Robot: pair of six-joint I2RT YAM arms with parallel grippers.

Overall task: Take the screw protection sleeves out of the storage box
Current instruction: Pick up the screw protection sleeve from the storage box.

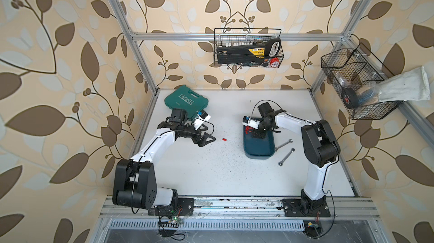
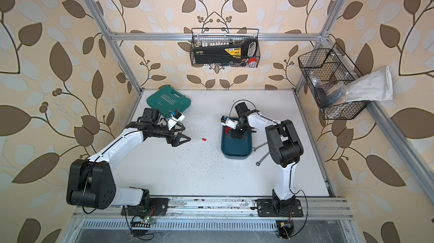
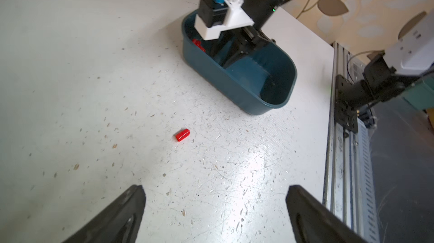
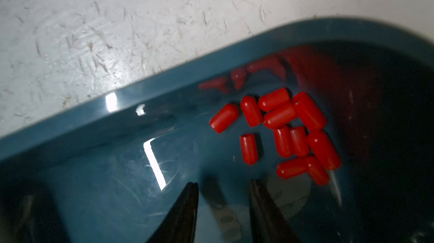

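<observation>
— How far along is it?

— Barely begun. One loose sleeve (image 1: 224, 139) lies on the table (image 1: 211, 171), well apart from the storage box (image 1: 258, 157) on the left arm's side. About eleven screw protection sleeves (image 4: 281, 115) sit bunched in the box's far end, by the wall facing the loose one.

— And the grippers?

— The right gripper (image 4: 224, 184) reaches down inside the box just beside the cluster. Its fingers stand partly apart, with nothing between them. The left gripper (image 3: 215, 192) hangs over the table beyond the loose sleeve from the box, fingers spread wide and empty.

— So nearly all the picking is left?

— It looks so: one out, the rest to go.

— The surroundings?

— The white tabletop is scuffed and speckled with grit. Two wrenches (image 1: 283, 145) lie just beside the box on the right arm's side. A green tool case (image 1: 186, 101) sits well apart from it, toward the back wall. Wire baskets (image 1: 249, 47) hang on leaf-patterned wallpaper above.
</observation>
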